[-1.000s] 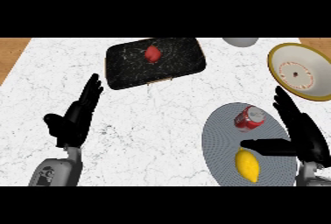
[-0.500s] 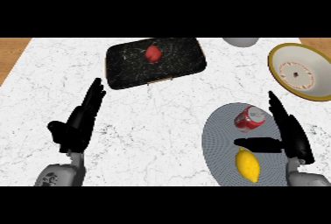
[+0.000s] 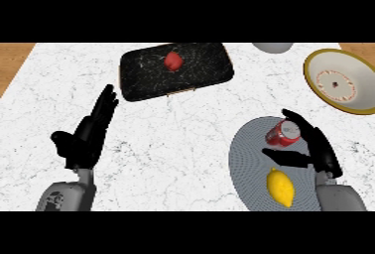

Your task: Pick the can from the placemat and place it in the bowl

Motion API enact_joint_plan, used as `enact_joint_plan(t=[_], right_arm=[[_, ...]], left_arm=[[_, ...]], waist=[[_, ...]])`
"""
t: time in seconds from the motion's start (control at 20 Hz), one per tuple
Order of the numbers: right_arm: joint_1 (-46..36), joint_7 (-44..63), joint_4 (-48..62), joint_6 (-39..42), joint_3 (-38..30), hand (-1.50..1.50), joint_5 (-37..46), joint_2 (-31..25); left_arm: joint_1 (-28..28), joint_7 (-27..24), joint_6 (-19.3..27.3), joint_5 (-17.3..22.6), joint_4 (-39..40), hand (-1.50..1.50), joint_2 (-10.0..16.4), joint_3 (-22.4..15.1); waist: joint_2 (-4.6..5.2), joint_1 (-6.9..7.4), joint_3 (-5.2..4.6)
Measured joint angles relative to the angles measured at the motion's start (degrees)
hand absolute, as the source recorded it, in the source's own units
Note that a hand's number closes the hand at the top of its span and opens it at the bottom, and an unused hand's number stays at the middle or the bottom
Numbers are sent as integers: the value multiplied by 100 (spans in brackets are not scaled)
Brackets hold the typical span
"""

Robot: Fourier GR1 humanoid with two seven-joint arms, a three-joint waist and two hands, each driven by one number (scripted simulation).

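Right hand [image 3: 321,151] above placemat [image 3: 249,151], marble counter [image 3: 183,134]

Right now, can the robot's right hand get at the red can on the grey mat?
Probably yes. The right hand is open just beside the can on the placemat, fingers along one side, thumb nearer the robot, nothing between. The lemon lies further back toward the robot, out of the way.

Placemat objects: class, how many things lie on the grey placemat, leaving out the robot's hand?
2. A red can lies at the placemat's far end, by the right hand; a yellow lemon lies nearer the robot. The hand may hide something small.
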Motion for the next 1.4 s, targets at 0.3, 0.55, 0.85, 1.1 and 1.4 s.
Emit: enact_joint_plan(t=[0.3,0.55,0.85,1.1,1.4], right_arm=[[-31,-578,145,48,407,150,478,-80],[-68,-605,81,143,466,150,487,68],[200,-1728,-124,1091,600,150,30,-387],[530,-3518,-436,2691,648,150,-639,-1464],[910,-5051,-776,3169,-191,150,-1479,-2582]], left_arm=[[20,-22,81,-132,31,0,-113,-81],[-59,-63,91,-175,113,0,-172,-34],[-98,-18,73,-193,163,0,-168,-2],[56,-94,55,-157,121,0,-159,20],[101,-82,49,-119,60,0,-144,65]], waist=[[-18,-1,-21],[-12,-9,-13],[-12,-36,1],[-35,-100,13],[-33,-141,9]])
